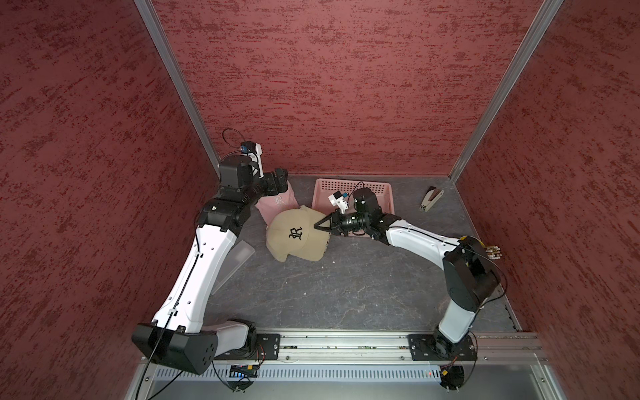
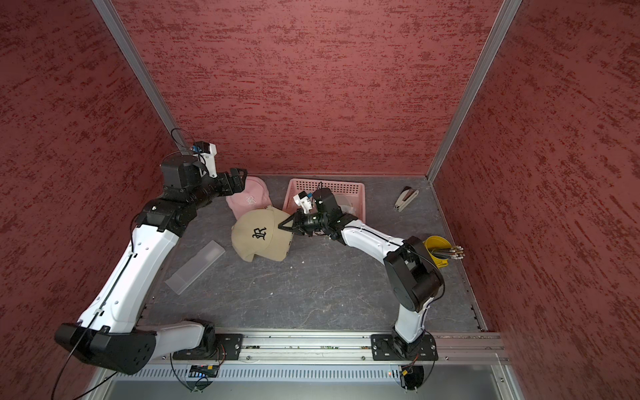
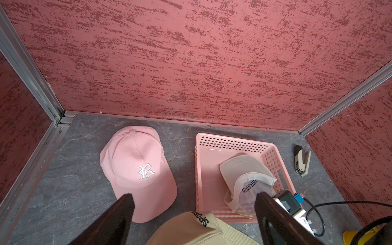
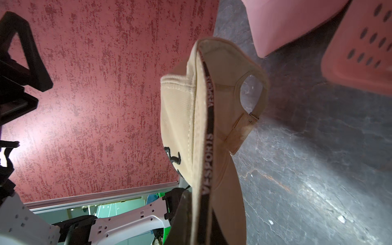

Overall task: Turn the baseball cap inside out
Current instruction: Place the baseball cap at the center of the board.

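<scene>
Left arm (image 1: 194, 273) elbow sits closest to the lens, and the arm reaches out over the table (image 1: 329, 298). The left gripper (image 2: 239, 177) hangs above the pink cap (image 3: 137, 165), jaws spread wide and holding nothing (the left wrist view shows the fingers (image 3: 121, 212) far apart, with only caps and floor in the gap). Landmark is the pink basket (image 1: 349, 186) against the back wall. The beige cap (image 1: 298, 235) is just off the basket's front corner on the left-arm side. There the right gripper (image 1: 319, 225) is clamped on the cap's front edge, away from the strap opening. In the right wrist view the cap (image 4: 184, 118) hangs edge-on from the claw, with the lining and the black lettered seam tape showing. The crown is not turned: the black R faces outward. Cannot tell whether the brim touches the table. The pink cap lies flat beside the basket on the left-arm side, white R up. In both top views the beige cap covers part of its brim. Inside the basket, toward its right-arm side, lies a pale cap (image 3: 246, 176) with dark lettering. A stapler (image 1: 431, 199) sits well off the basket's right-arm side, near the back corner. A yellow cup (image 2: 437, 247) of sticks stands in front of the basket on the right-arm side, beside the right arm's elbow. A clear plastic sleeve (image 2: 195, 266) lies flat well in front of the basket on the left-arm side, next to the left arm.
</scene>
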You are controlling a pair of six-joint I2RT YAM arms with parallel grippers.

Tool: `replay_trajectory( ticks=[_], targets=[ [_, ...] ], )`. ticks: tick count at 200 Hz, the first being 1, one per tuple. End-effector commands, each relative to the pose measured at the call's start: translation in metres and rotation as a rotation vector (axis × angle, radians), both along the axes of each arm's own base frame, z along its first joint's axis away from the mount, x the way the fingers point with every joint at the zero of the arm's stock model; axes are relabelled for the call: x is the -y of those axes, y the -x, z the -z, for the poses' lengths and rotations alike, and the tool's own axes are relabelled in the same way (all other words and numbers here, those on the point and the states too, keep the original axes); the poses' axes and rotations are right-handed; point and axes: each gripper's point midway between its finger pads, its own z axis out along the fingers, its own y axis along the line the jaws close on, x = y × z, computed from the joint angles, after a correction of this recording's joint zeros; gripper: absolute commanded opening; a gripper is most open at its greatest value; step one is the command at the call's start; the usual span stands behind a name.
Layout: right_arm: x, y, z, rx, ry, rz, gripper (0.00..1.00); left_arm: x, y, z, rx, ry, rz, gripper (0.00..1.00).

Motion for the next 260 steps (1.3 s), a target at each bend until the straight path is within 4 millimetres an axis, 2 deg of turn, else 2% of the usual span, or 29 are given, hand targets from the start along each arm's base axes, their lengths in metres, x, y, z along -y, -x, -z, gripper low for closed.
replay_trajectory(
  ticks=[1, 43, 105, 155, 171, 193, 218, 235, 260],
  targets=[
    [0.001, 0.011, 0.001, 0.014, -0.024, -0.03, 0.04, -0.005, 0.002, -0.011, 0.031, -0.004, -0.01, 0.93],
    [0.012, 0.021, 0.024, -0.042, -0.008, -0.029, 0.08, -0.012, -0.004, 0.0, 0.026, -0.02, -0.043, 0.93],
    [0.035, 0.025, 0.05, -0.098, 0.026, -0.029, 0.18, -0.008, -0.014, 0.0, 0.036, 0.007, -0.043, 0.93],
    [0.067, 0.016, 0.083, -0.13, 0.11, 0.017, 0.34, -0.01, -0.018, 0.003, 0.031, -0.004, -0.055, 0.92],
    [0.08, 0.013, 0.096, -0.122, 0.179, 0.04, 0.4, -0.011, -0.018, 0.001, 0.033, -0.012, -0.06, 0.92],
    [0.097, 0.011, 0.111, -0.119, 0.276, 0.061, 0.42, -0.014, -0.02, 0.001, 0.031, -0.036, -0.076, 0.92],
    [0.118, 0.011, 0.126, -0.098, 0.41, 0.087, 0.49, -0.017, -0.023, 0.006, 0.011, -0.122, -0.115, 0.92],
    [0.13, 0.012, 0.126, -0.061, 0.493, 0.1, 0.5, -0.015, -0.024, 0.009, 0.004, -0.167, -0.126, 0.92],
    [0.151, 0.006, 0.107, 0.03, 0.612, 0.143, 0.53, -0.013, -0.026, 0.01, -0.004, -0.202, -0.138, 0.92]
  ],
)
